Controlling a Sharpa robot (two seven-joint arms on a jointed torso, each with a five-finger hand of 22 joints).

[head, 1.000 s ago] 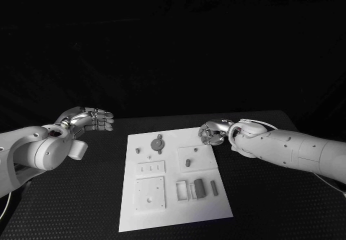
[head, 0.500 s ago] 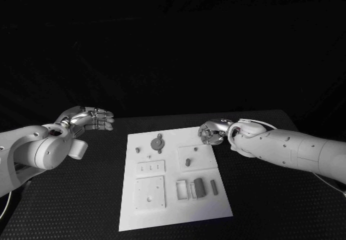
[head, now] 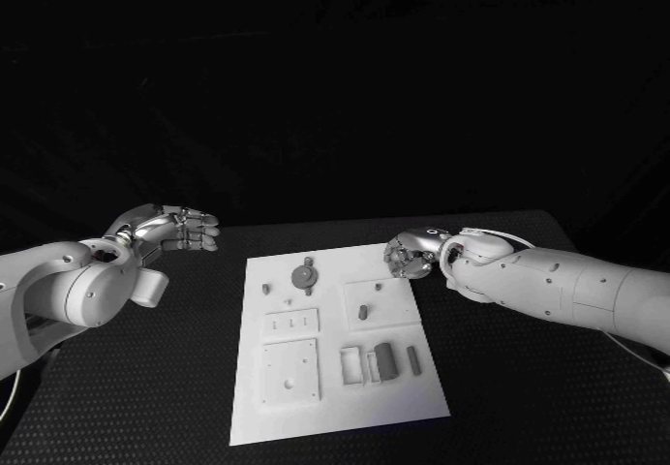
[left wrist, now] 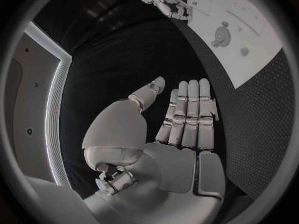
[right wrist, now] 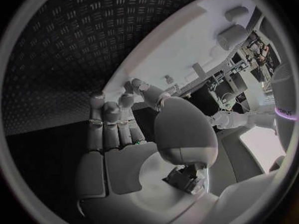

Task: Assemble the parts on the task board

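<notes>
My right robot hand (head: pixel 410 257) hovers at the task board's (head: pixel 419 412) far right corner, fingers curled, nothing visibly gripped — nearer the parts than my left robot hand (head: pixel 170 231), open-fingered, well apart over the counter (head: pixel 167 387).

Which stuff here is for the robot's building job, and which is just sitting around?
For the job:
task board
round part
dark block part
left hand
right hand

Just there:
black table

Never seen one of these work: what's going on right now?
Left hand open, off the board. Right hand half-closed, over task board far corner. Grey parts untouched. Nothing in the way.
</notes>
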